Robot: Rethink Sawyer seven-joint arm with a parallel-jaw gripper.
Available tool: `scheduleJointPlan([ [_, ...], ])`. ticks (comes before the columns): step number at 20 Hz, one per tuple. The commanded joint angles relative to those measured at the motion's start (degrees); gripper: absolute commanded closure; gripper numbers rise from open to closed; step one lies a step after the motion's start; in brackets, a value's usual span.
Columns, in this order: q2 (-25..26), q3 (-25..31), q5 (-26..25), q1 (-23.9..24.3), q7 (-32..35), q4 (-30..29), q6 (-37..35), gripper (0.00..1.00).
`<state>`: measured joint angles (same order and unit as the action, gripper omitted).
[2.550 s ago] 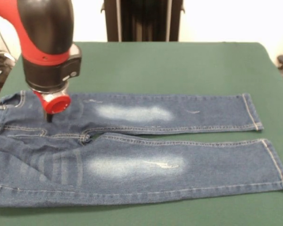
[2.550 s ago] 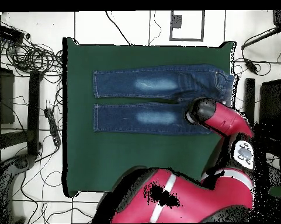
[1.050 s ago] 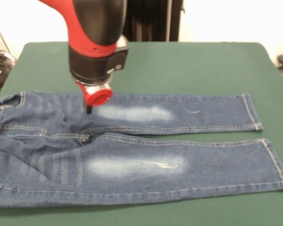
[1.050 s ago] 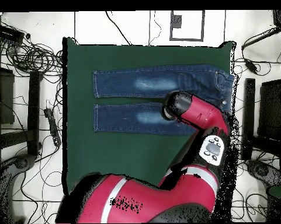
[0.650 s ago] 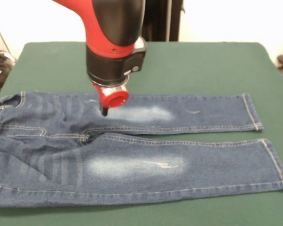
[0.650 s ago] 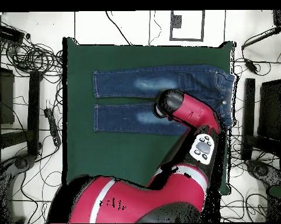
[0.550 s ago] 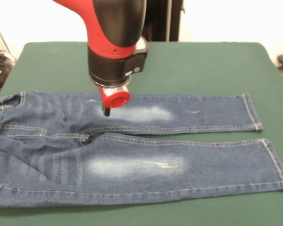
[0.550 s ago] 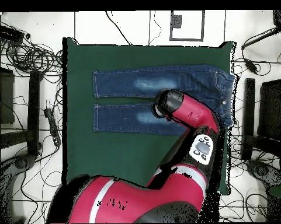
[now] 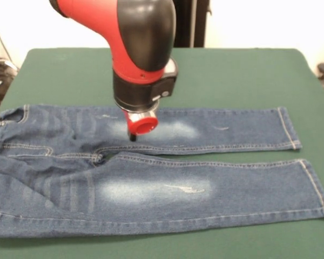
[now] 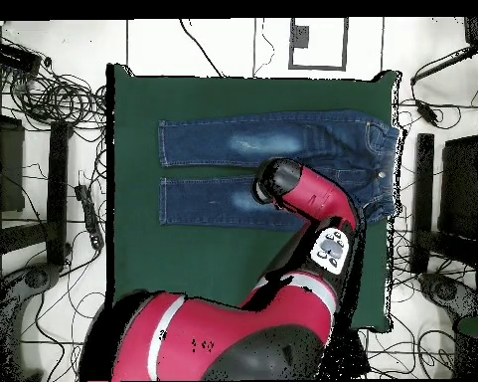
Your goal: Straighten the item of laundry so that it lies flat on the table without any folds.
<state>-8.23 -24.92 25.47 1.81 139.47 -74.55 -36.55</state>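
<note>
The item of laundry [image 9: 205, 189] is a small pair of blue jeans lying spread out on the green table [image 9: 232, 75]. In the front view both legs run to the right, and the waist is cut off at the left edge. My gripper [image 9: 133, 136] points down under its red end cap. Its tip is at or just above the far leg, at the left end of the faded whitish thigh patch. From overhead the jeans [image 10: 213, 144] lie in the upper part of the table [image 10: 183, 269], and the arm's end [image 10: 279, 183] covers the gripper over the lower leg.
Bare green cloth stretches beyond the jeans to the table's far edge [image 9: 162, 49] in the front view. From overhead, cables [image 10: 44, 90] and dark stands [image 10: 423, 159] surround the table on the floor.
The arm has travelled along the far leg from near the waist to the thigh patch, rightward in the front view. The jeans lie the same.
</note>
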Motion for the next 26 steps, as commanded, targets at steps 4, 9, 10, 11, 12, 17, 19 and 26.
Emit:
scheduleJointPlan([
  [4,8.04,10.22,5.04,0.21,13.05,-2.87,5.42,1.00],
  [9,10.64,10.44,6.94,-0.43,15.37,-1.07,4.78,1.00],
  [10,10.68,10.57,8.03,-0.80,16.81,-1.12,4.49,1.00],
  [11,10.91,9.96,8.52,-1.51,18.16,-0.78,3.91,1.00],
  [12,11.13,9.34,9.01,-2.22,19.50,-0.44,3.34,1.00],
  [17,10.20,7.68,12.22,-4.98,26.06,-0.67,-0.27,1.00],
  [19,9.38,7.62,13.42,-5.63,28.01,-1.07,-1.52,1.00],
  [26,7.63,7.59,15.82,-7.11,32.29,-2.16,-2.82,1.00],
])
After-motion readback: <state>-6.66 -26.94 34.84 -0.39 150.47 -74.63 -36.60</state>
